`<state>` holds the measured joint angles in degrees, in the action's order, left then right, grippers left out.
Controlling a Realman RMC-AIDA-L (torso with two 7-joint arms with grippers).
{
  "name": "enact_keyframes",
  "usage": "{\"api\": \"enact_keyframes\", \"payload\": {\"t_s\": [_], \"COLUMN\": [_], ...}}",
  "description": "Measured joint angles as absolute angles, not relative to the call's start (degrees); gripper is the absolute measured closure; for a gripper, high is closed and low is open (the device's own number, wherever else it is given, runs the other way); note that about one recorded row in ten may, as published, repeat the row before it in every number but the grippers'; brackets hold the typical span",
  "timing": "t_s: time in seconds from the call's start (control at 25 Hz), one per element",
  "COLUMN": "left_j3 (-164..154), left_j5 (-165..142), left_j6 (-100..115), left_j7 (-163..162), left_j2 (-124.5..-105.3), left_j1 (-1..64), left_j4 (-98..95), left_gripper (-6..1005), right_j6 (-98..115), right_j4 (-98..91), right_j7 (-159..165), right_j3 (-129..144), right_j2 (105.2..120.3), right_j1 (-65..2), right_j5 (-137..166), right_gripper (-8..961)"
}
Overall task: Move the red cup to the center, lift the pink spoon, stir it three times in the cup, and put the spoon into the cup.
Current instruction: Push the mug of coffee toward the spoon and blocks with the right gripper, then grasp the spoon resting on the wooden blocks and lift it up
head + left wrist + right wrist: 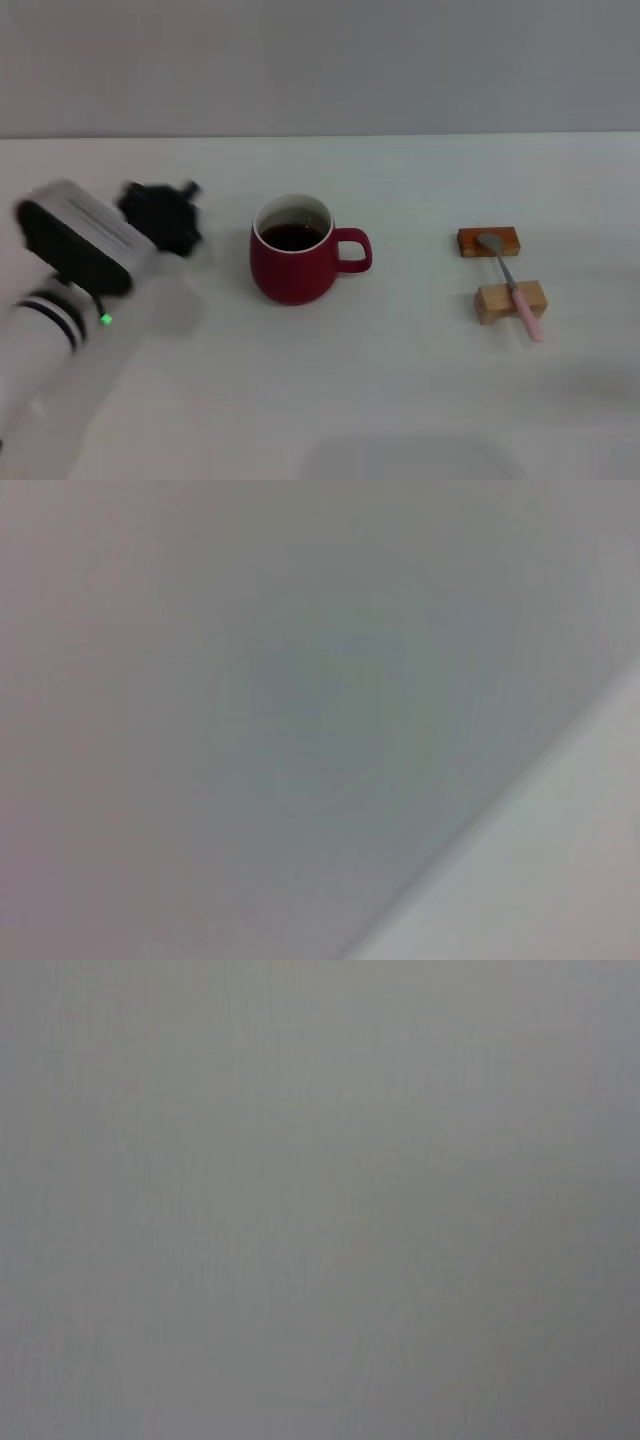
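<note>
Your cup (293, 262) sits mid-table, dark liquid inside, handle toward the spoon (511, 283) — well apart, bridging two wooden blocks (511, 302). Left gripper (165, 214) hovers left of the cup, nothing between them; its finger state: cannot tell.

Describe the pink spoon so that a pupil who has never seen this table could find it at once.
Start at the red cup mid-table and look toward its handle side, to two small wooden blocks. The pink spoon lies across them: the only slim thing there, with a grey metal bowl and a pale pink handle.
</note>
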<state>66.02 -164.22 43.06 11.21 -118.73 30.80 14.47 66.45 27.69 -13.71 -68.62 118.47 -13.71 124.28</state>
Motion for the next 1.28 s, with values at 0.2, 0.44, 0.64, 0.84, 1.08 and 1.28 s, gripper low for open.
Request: {"api": "enact_keyframes", "payload": {"t_s": [0.2,0.44,0.64,0.84,1.08,1.28], "left_j3": [82.0,96.8,105.6,105.7,105.8,106.0], "left_j5": [-164.3,-164.3,-164.3,-164.4,-164.3,-164.3], "left_j6": [43.7,44.0,44.1,44.1,44.6,43.8], "left_j7": [9.9,9.0,4.6,2.5,1.4,1.0], "left_j2": [-118.39,-118.08,-117.73,-117.51,-117.79,-117.68], "left_j1": [30.3,30.4,29.1,27.9,27.1,27.3], "left_j4": [14.4,14.1,14.1,13.6,13.2,13.2], "left_gripper": [938,934,931,928,924,867], "right_j6": [66.4,66.4,66.4,66.4,66.4,66.4], "right_j4": [27.9,28.1,28.1,28.1,28.1,28.2], "right_j7": [-13.7,-13.7,-13.7,-13.7,-14.0,-14.2], "right_j3": [-68.5,-68.3,-68.1,-68.1,-68.2,-68.1], "right_j2": [118.54,118.57,118.61,118.66,118.64,118.57], "right_j1": [-13.4,-13.1,-13.0,-12.9,-12.9,-13.1], "right_j5": [124.3,124.3,124.3,124.3,124.3,124.3], "right_gripper": [333,334,335,332,333,333]}}
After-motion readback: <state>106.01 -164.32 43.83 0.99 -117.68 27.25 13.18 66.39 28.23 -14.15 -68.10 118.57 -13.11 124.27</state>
